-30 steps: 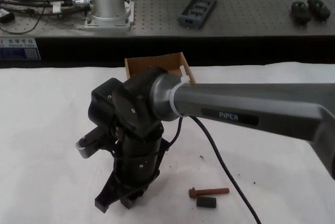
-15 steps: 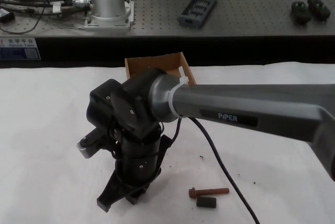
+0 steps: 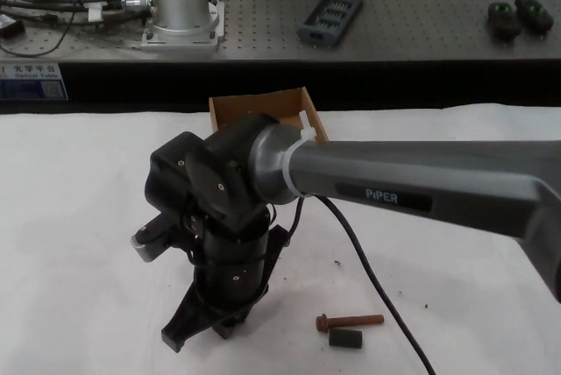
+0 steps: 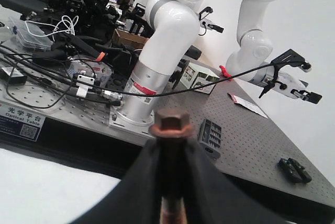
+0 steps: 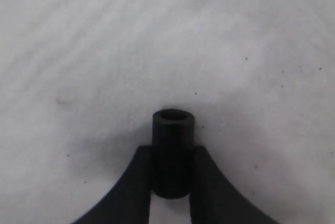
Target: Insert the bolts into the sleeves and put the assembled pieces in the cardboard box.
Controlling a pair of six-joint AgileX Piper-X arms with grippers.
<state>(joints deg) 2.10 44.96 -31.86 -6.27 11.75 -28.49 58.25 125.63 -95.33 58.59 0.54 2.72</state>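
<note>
Since bolt and sleeve presumably must be mated, the left gripper [image 4: 170,150] is clenched on a rusty bolt [image 4: 169,130], head outward, and the right gripper [image 5: 172,153] grasps a black sleeve [image 5: 173,140], bore open, over the bench [image 5: 104,51]. A second bolt [image 3: 351,320] and second sleeve [image 3: 345,338] lie just beside each other near the right arm. The cardboard box [image 3: 263,105] stands beyond, partly hidden by that arm's wrist.

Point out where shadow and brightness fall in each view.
Right wrist view: soft grey shadow pools on the white cloth around the held sleeve. Left wrist view: the far wall glows bright, while the fingers gripping the bolt look dark. High view: the cloth is evenly lit.
</note>
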